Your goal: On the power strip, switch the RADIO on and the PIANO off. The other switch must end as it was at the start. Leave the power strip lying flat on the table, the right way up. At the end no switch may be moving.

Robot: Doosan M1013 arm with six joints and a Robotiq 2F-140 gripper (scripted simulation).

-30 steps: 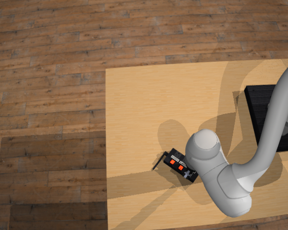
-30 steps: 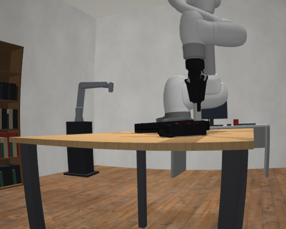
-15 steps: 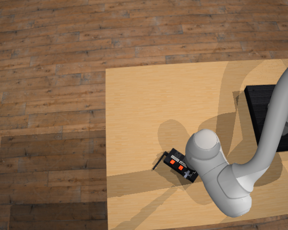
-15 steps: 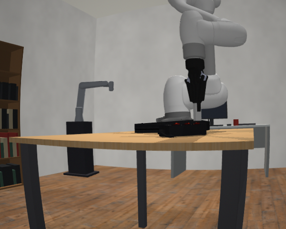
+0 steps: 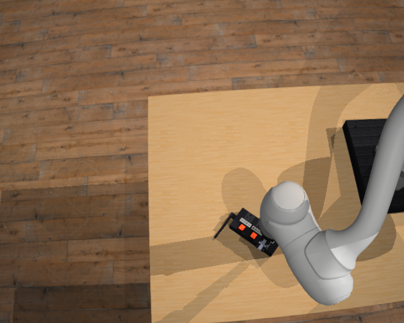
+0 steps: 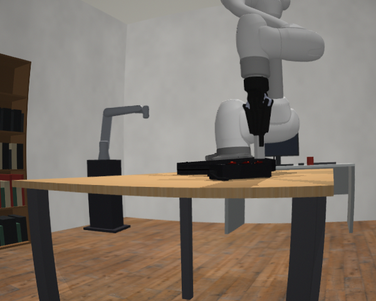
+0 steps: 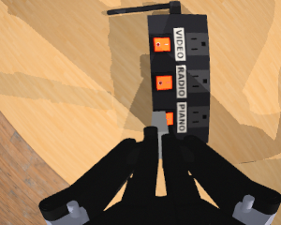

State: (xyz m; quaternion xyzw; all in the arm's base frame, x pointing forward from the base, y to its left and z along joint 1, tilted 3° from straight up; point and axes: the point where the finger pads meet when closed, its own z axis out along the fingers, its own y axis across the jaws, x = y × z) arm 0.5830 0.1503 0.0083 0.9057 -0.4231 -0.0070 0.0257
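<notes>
A black power strip (image 7: 178, 75) lies flat on the wooden table, also seen in the top view (image 5: 252, 231) and the exterior view (image 6: 241, 168). It has three orange switches labelled VIDEO (image 7: 159, 44), RADIO (image 7: 161, 82) and PIANO (image 7: 170, 119). My gripper (image 7: 159, 122) is shut on a grey piece that sticks out past the fingertips. Its tips point down at the PIANO end and the grey piece partly covers the PIANO switch. In the exterior view the grey piece reaches the strip's top. I cannot tell each switch's position.
A short black cord stub (image 7: 143, 9) sticks out at the strip's VIDEO end. My black base plate (image 5: 372, 163) is at the table's right. The table's edge (image 5: 149, 208) is to the left of the strip. A second grey arm (image 6: 116, 113) stands behind the table.
</notes>
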